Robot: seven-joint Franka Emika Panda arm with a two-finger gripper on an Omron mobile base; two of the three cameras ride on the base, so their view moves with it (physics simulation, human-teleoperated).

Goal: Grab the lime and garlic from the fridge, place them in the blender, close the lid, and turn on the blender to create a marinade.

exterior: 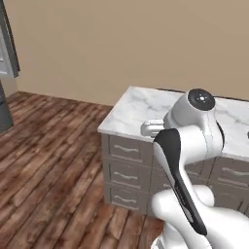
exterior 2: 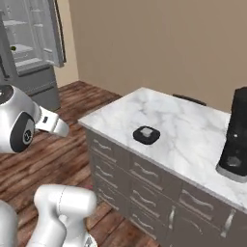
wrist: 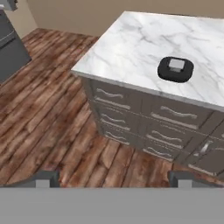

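The fridge point(exterior 2: 34, 53) stands open at the far left, its light shelves showing. A tiny green speck, apparently the lime point(exterior 2: 14, 48), sits on one shelf; garlic is too small to make out. On the marble island top lies the black lid point(exterior 2: 146, 134) with its light grey cap, seen also in the hand view as the lid point(wrist: 175, 69). At the island's right end stands the black blender point(exterior 2: 238, 135), uncovered. My gripper point(wrist: 113, 179) is open and holds nothing. It hangs over the wood floor in front of the island's left corner, well short of the lid.
The island point(wrist: 131, 43) has a marble top over grey drawers point(wrist: 113, 98) facing me. Wood floor point(exterior: 53, 146) stretches between the island and the fridge door point(exterior: 7, 44) at the left. A beige wall runs behind.
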